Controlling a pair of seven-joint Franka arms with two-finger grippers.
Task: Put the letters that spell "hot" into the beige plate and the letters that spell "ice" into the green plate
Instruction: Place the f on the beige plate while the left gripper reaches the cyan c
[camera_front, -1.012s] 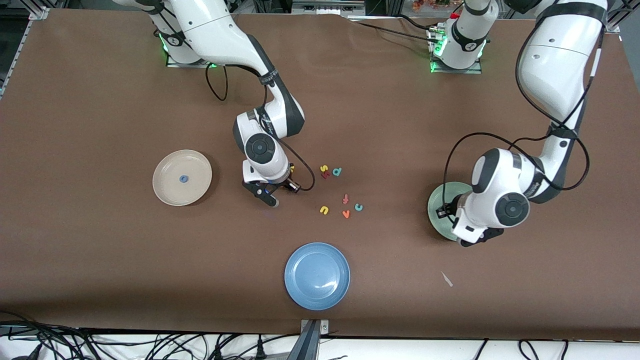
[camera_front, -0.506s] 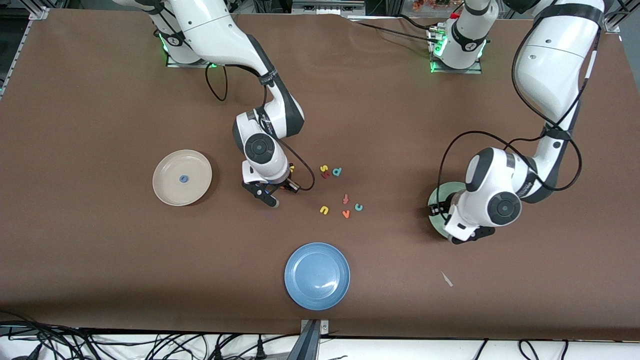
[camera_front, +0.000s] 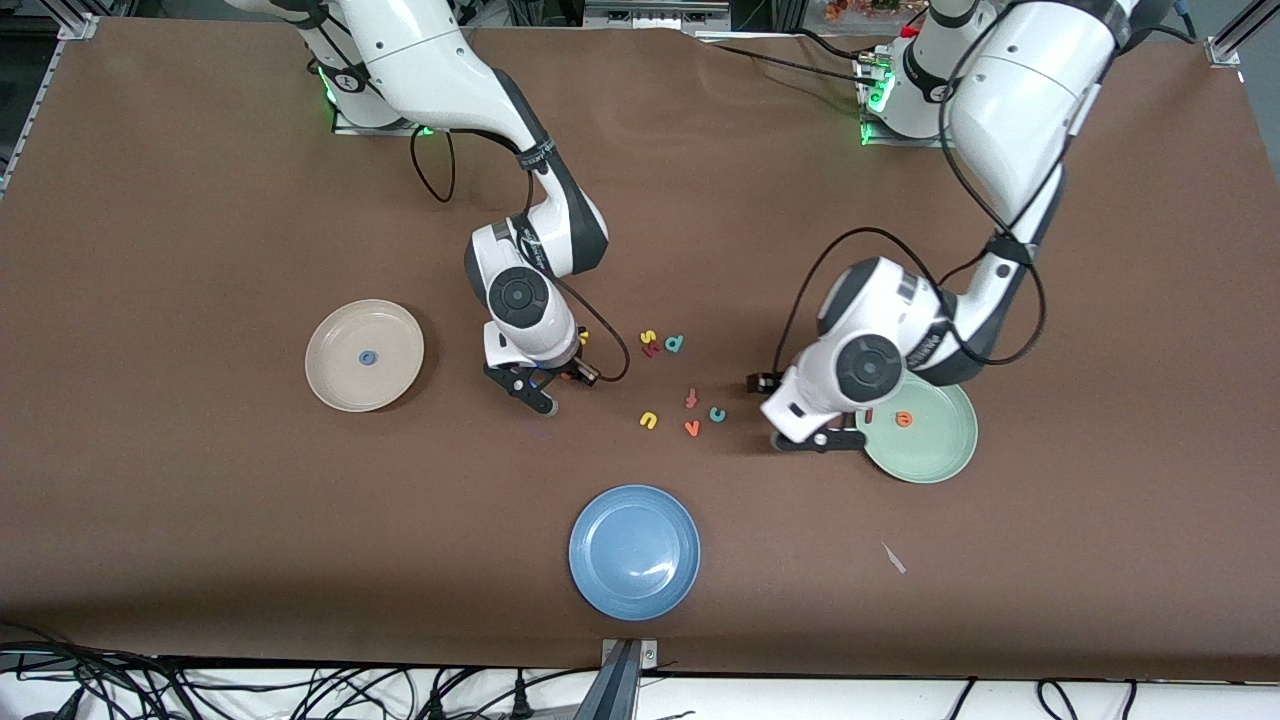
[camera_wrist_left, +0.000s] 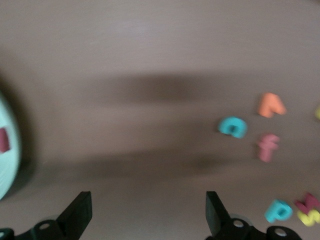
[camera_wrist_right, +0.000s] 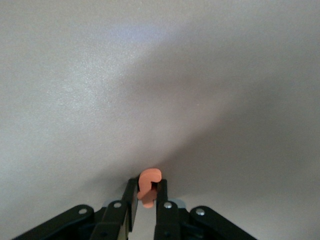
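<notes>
Right end effector (camera_wrist_right: 146, 196) pinches an orange letter (camera_wrist_right: 147, 186); left end effector (camera_wrist_left: 147, 215) hangs spread wide, holding nothing.
Blue "o" (camera_front: 367, 357) lies in the beige plate (camera_front: 335, 385). Orange "e" (camera_front: 904, 420) and dark red "i" (camera_wrist_left: 3, 140) lie in the green plate (camera_front: 940, 455). Teal "c" (camera_front: 717, 413) rests on the worktop (camera_front: 200, 500) among 7 other loose letters.

beige plate (camera_front: 340, 385): "o" (camera_front: 367, 357) in it | green plate (camera_front: 940, 455): "e" (camera_front: 904, 420) in it
</notes>
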